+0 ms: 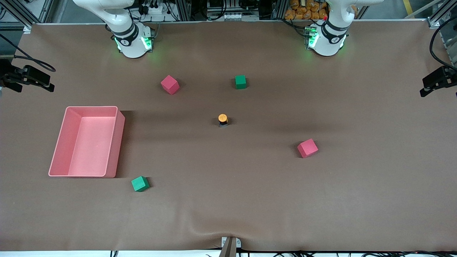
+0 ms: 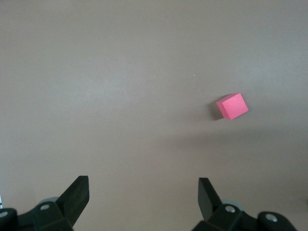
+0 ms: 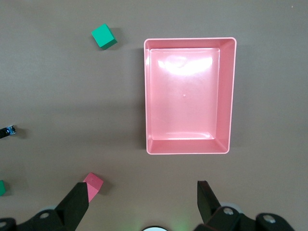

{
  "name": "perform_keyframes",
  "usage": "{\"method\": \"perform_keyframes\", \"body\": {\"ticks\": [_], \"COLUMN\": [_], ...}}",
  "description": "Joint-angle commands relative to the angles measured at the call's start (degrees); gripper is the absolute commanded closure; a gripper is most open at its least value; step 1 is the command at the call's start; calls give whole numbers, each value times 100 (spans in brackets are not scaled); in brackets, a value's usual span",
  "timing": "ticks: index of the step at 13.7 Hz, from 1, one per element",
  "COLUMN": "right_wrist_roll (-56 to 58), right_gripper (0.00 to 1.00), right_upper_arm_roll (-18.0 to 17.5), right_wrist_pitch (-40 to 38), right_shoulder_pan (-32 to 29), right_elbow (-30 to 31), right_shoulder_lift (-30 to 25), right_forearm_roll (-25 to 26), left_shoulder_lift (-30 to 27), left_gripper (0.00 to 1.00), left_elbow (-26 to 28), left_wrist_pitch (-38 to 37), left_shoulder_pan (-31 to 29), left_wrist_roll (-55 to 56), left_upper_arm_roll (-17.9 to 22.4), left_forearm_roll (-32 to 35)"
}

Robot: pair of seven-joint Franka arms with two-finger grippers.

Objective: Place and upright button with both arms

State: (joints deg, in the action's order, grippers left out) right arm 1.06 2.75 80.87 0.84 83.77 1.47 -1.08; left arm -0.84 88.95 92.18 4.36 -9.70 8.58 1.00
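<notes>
Both arms wait, drawn up so that in the front view their lower links and green-lit bases show along the top edge and their grippers at the side edges: the right arm (image 1: 123, 26) at upper left, the left arm (image 1: 332, 28) at upper right. The left gripper (image 2: 143, 199) hangs high, fingers spread wide. The right gripper (image 3: 143, 202) likewise hangs high, fingers apart.

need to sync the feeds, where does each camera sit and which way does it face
Front view: high across the table, facing both arm bases; button stands mid-table.
Left wrist view: on the left arm, looking down past its open left tool at a red cube.
Right wrist view: on the right arm, looking down past its open right tool at the bin.
Shared: bin shows in front and right wrist views.
</notes>
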Motion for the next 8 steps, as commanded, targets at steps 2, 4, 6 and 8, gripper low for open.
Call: {"method": "perform_keyframes", "body": {"ticks": [2, 4, 6, 8], "right_wrist_roll": [-89, -89, -89, -89], "right_gripper": [0, 0, 0, 0], "right_upper_arm_roll": [-3, -12, -12, -12], "right_wrist_pitch": [-28, -28, -45, -45], "right_shoulder_pan": [-40, -40, -40, -40], "right_elbow": [51, 51, 51, 51], "right_shoulder_lift": [-59, -59, -59, -59], "right_forearm_roll": [-94, -94, -103, -103], "left_shoulder_lift": [66, 66, 84, 154], "left_gripper": [0, 0, 0, 0], "left_elbow": [-203, -212, -212, -212], "left_wrist_pitch": [-227, -227, -262, -262], "left_shoulder_pan": [-102, -94, -94, -102], "left_wrist_roll": [-163, -146, -260, -261], "left_upper_arm_roll": [-14, -23, -23, -23], "left_forearm_roll": [50, 58, 76, 15]}}
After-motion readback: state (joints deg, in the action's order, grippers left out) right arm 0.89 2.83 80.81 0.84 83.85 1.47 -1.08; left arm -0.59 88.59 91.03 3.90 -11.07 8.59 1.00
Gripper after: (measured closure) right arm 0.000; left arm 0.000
